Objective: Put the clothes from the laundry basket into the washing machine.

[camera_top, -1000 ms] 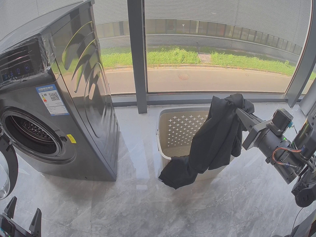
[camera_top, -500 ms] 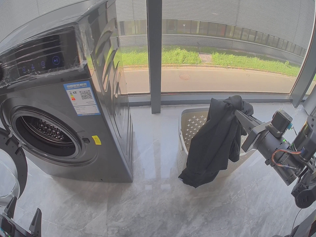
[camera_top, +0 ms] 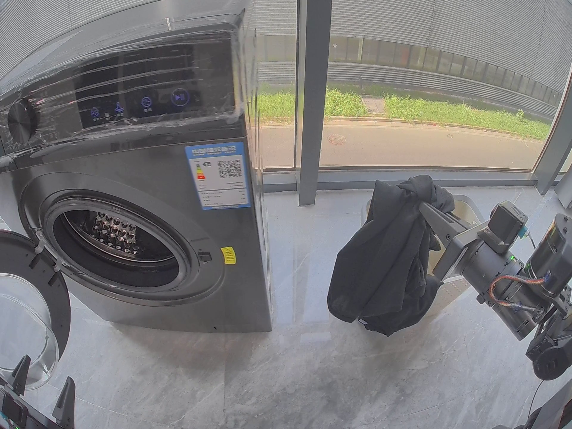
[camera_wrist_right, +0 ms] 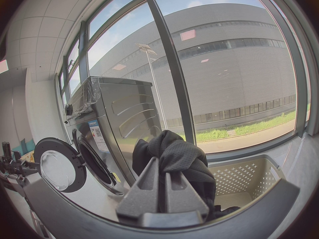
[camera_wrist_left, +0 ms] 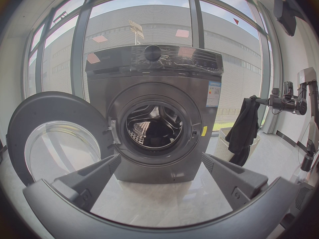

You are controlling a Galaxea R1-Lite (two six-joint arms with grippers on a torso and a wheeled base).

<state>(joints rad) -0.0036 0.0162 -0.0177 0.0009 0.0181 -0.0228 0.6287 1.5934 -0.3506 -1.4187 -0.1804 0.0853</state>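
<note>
Black garment (camera_top: 381,263) in right pincer (camera_top: 424,210); blue-edged QR label (camera_top: 218,175) on washing machine (camera_top: 155,150).

The washing machine (camera_top: 149,168) stands on the floor (camera_top: 310,376) at the left, its drum opening (camera_top: 119,245) facing near. Its door (camera_top: 27,305) hangs open to the left of that opening. The laundry basket (camera_wrist_right: 246,178) sits on the floor at the right, close to the far window and apart from the machine. A window pillar (camera_top: 313,84) rises behind the gap between them. The garment (camera_top: 387,257) hangs from the right claw (camera_top: 424,211), over the basket's left side. The left claw (camera_top: 46,373) sits low at the near left, before the open door.
</note>
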